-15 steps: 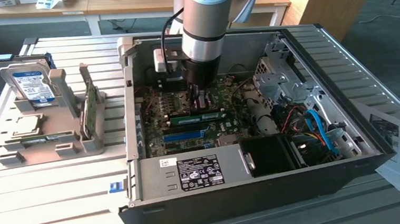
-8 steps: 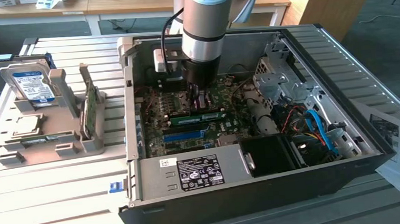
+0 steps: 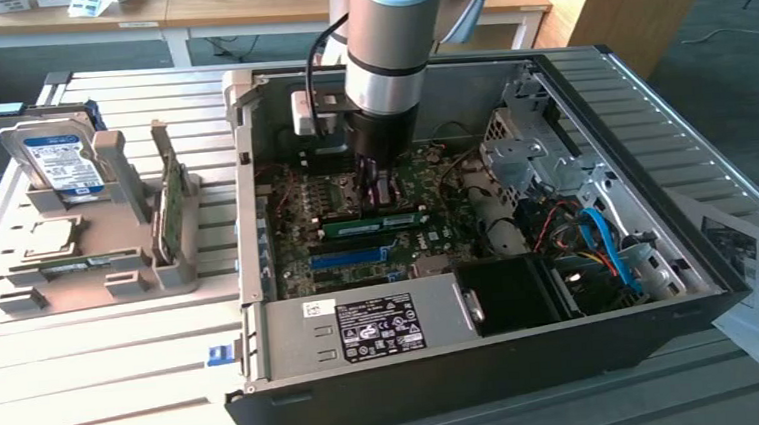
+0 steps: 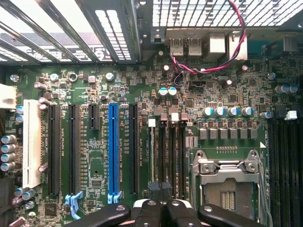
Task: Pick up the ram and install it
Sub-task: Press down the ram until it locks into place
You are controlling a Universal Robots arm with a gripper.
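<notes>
My gripper (image 3: 374,178) lowered inside the open computer case (image 3: 642,144), fingers (image 4: 150,213) pinched together, the ram (image 3: 375,220) seated on the motherboard (image 4: 189,94) just beneath

The ram (image 3: 375,219), a long, narrow green stick, is seen standing on its long edge in a motherboard slot, near the middle of the open computer case.

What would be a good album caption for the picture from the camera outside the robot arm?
Robot arm's shut pincer reaches down into an open computer case, pressing the ram toward the motherboard; a hard drive waits outside.
</notes>
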